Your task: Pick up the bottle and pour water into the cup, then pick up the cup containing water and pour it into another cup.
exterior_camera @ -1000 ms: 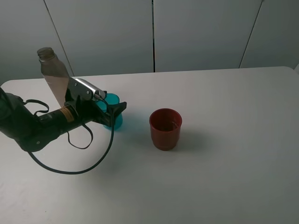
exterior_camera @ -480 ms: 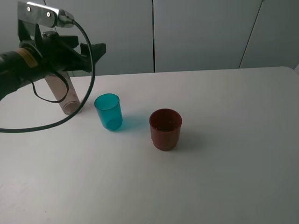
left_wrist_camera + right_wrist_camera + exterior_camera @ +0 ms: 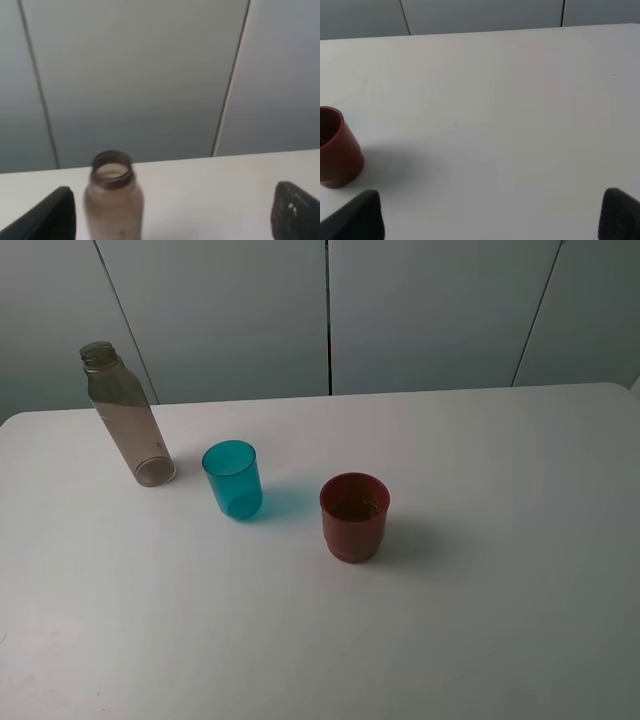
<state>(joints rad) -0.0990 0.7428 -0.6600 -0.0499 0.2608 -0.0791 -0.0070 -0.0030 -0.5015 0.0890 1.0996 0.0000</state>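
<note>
Both my grippers gape wide, holding nothing | left gripper [image 3: 172, 215] faces bottle [image 3: 113, 200] neck | step: straddle body below neck, level, then close.

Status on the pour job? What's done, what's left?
Looks finished or close: the bottle, teal cup and red cup all stand upright and apart on the table. Whether either cup holds water can't be told. Nothing in hand: left gripper and right gripper are open, holding nothing. Nothing visibly left.
</note>
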